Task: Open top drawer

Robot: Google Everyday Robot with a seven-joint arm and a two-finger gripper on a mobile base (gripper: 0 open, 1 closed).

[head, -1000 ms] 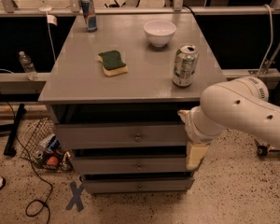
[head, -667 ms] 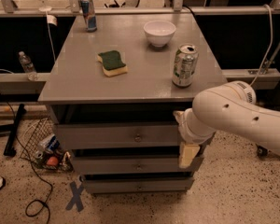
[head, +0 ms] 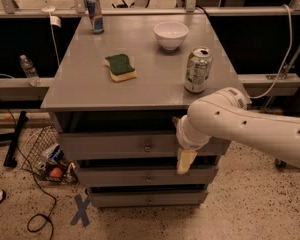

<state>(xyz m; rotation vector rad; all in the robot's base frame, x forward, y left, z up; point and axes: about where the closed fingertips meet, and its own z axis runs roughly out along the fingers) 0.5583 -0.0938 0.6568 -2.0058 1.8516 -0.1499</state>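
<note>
- On the flat grey cabinet top [head: 75, 89], the green-and-yellow sponge [head: 120, 67] lies near centre.
- The round white bowl [head: 171, 34] stands at its 1 o'clock, the silver-green drink can [head: 197, 70] at 3 o'clock, and the tall blue can [head: 94, 15] at 11 o'clock.
- The wide grey top drawer [head: 110, 145] sits under the top, above two shorter grey drawers [head: 135, 177].
- The cream-tipped gripper [head: 185, 159] hangs before that drawer's right end, at 3 o'clock from its small round metal knob [head: 148, 146].

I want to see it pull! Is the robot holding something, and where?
Nothing that shows. The gripper is at the top drawer, right of its knob, apart from it.
</note>
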